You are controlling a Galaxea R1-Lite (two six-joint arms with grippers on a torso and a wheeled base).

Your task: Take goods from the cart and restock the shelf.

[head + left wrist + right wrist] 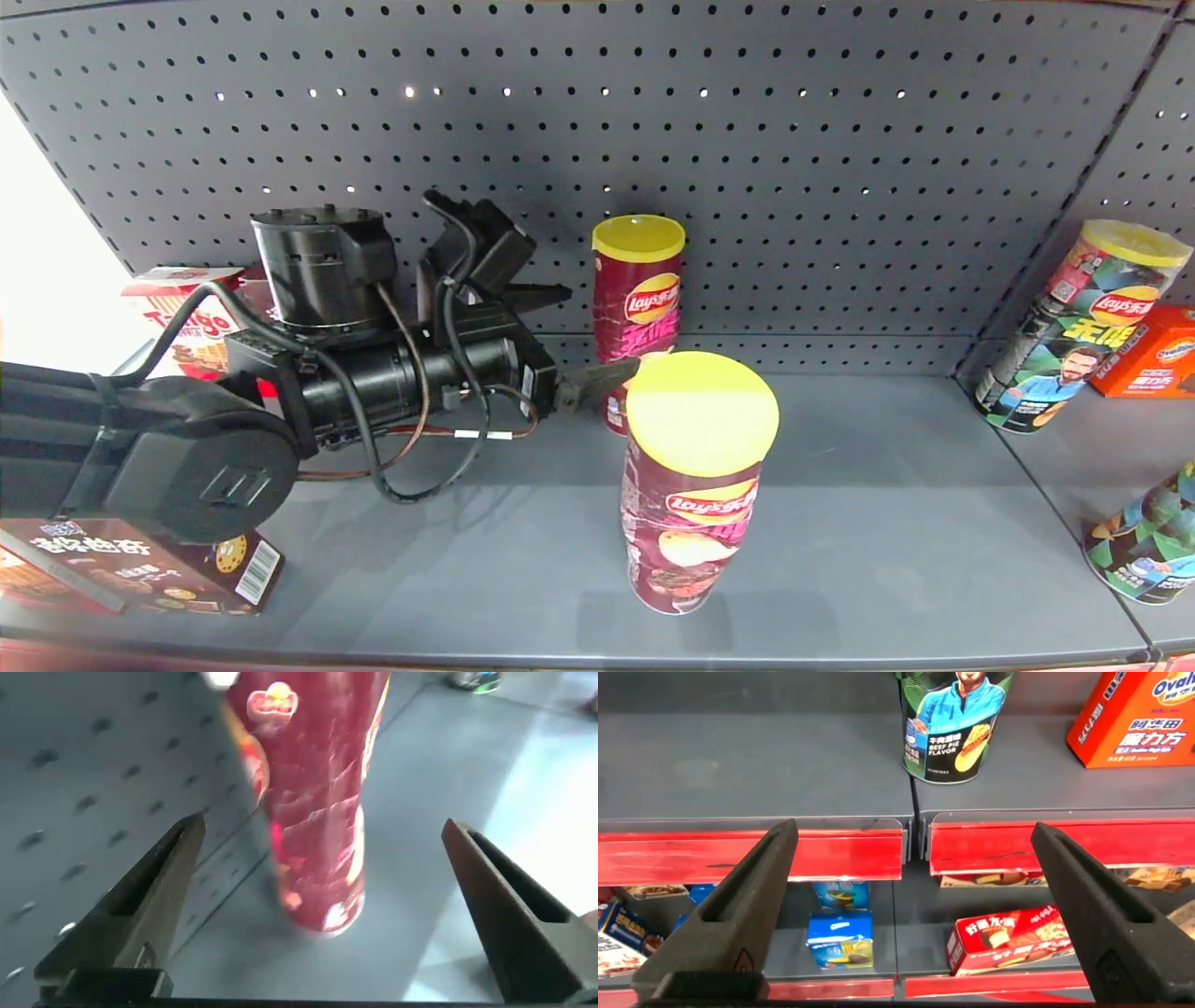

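Chip can [638, 299] stands upright by the shelf's [887, 523] back edge, set deep, I judge, so the front can [695, 485] lines up before it. My left pincer [593, 334] faces it, spread wide, holding nothing. My right pincer [915, 835] gapes empty off the front edge.

A shop: pegboard-backed shelf [887, 523] stocked with snack cans [695, 485].

The rear chip can [639, 280] loses its base behind the front can [691, 504] and a gripper finger [597, 378]. The left arm [373, 383] covers part of the red-and-white box [177, 313]. The brown box [187, 579] and the patterned can [1144, 546] run off the edges. From the left wrist, the rear chip can [318, 812] is smeared, top cropped.
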